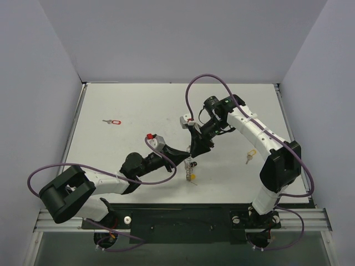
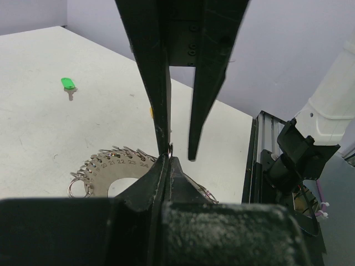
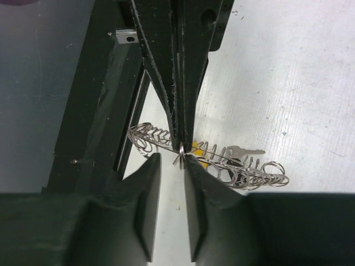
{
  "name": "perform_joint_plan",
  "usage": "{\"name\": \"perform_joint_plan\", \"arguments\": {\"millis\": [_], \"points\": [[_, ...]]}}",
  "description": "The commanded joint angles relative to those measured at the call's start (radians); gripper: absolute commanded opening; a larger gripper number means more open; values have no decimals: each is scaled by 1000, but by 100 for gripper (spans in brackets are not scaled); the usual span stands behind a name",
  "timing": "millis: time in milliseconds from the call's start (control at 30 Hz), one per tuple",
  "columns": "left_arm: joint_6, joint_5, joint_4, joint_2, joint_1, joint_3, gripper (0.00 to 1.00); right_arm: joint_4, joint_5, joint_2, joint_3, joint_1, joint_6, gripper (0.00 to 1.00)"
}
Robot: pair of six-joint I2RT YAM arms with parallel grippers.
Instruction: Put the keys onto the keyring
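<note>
We read small dark numbers on the keyring [image 2: 102,176] in the left wrist view. They run in a curved row along its flat grey face, just inside the wire loops of the rim: 21, 22, 23 and 24. Further numbers to their left are too small for us to make out.

Mid-table, left pincer [image 1: 187,159] and right pincer [image 1: 194,152] meeting over keyring [image 1: 191,172], red key [image 1: 115,122] left, yellow key [image 1: 250,155] right.
</note>
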Motion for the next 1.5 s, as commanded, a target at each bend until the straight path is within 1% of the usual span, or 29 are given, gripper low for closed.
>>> {"name": "perform_joint_plan", "arguments": {"millis": [0,67,233,300,333,367,400,433,467,500,533,567,700,800,867,933,1067,1167,1267,1333,1467], "points": [[-3,-7,319,-7,-7,36,0,-18,-3,6,9,14,12,8],[1,-10,317,-11,-6,34,0,-16,0,6,9,14,12,0],[20,-20,282,-27,-4,19,0,-21,43,-17,10,17,35,0],[28,-33,236,-40,-4,17,0,-22,86,-25,26,26,80,0],[34,-36,186,-47,-4,19,0,-25,137,-23,44,31,120,0],[40,-31,160,-68,-3,23,4,-30,202,-25,52,45,143,0],[49,-33,93,-80,-3,27,14,-51,234,-20,70,55,169,0],[55,-42,51,-112,-3,27,32,-77,306,-17,82,71,182,0],[69,-48,-24,-134,-4,24,40,-100,348,-8,107,81,202,0],[78,-60,-57,-169,-3,20,49,-152,401,-2,127,95,208,0],[99,-65,-119,-213,-3,13,50,-180,429,16,166,101,214,0],[109,-74,-144,-235,-4,7,51,-238,475,24,187,108,220,0],[201,-89,-328,-329,-9,-12,52,-372,608,75,326,125,275,0],[253,-83,-362,-349,-21,-16,51,-426,737,115,368,170,298,0],[297,-97,-385,-332,-47,0,50,-435,835,127,371,200,317,0],[342,-123,-394,-300,-82,26,49,-447,883,141,375,226,331,0],[399,-160,-341,-210,-105,60,49,-447,903,147,377,253,335,0],[411,-163,-221,-128,-106,68,49,-447,890,150,382,260,334,0],[477,-160,-113,-65,-109,73,47,-449,871,153,383,258,331,0],[479,-187,-74,-30,-109,76,45,-447,860,153,383,261,326,0],[483,-215,-48,10,-109,99,42,-447,845,153,383,261,320,0]]}}
